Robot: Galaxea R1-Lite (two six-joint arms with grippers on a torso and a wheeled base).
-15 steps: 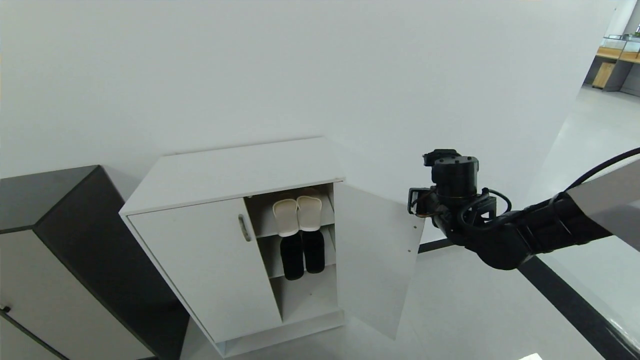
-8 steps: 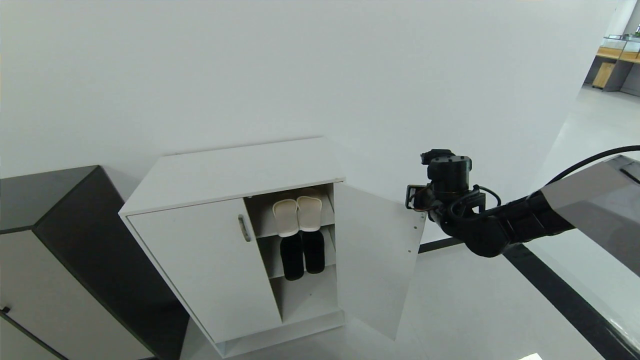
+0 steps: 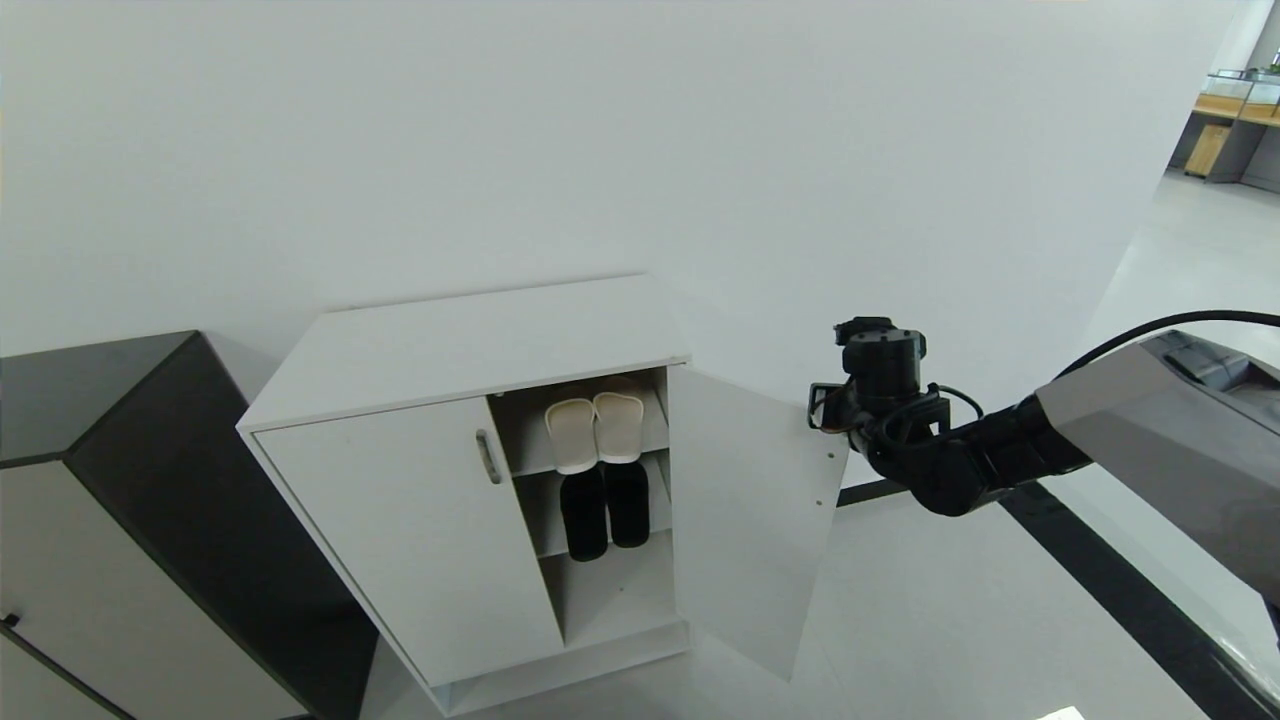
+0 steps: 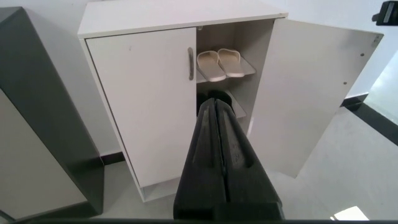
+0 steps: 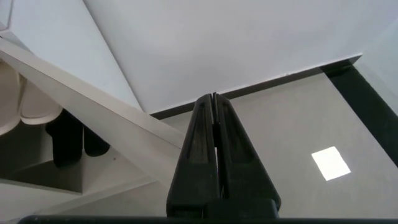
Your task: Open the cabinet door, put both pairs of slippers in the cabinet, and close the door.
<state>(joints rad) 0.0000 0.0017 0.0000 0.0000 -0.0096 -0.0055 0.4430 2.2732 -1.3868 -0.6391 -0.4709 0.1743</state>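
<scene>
A white cabinet (image 3: 470, 340) stands against the wall, its left door closed and its right door (image 3: 750, 500) swung open. White slippers (image 3: 595, 425) lie on the upper shelf and black slippers (image 3: 605, 510) on the shelf below. My right gripper (image 3: 825, 408) hangs beside the open door's outer top corner, behind the panel; its wrist view shows it shut (image 5: 213, 98) with nothing held, over the door's top edge (image 5: 93, 102). My left gripper (image 4: 216, 102) is shut and empty, in front of the open compartment, hiding part of the black slippers.
A dark grey cabinet (image 3: 120, 480) stands close on the left of the white one. A black stripe (image 3: 1100, 570) crosses the light floor on the right. The white wall rises right behind the cabinet. Bare floor lies before the open door.
My right arm has moved left and a little farther off, bringing its gripper to the open door's outer top corner. The door and slippers have not moved.
</scene>
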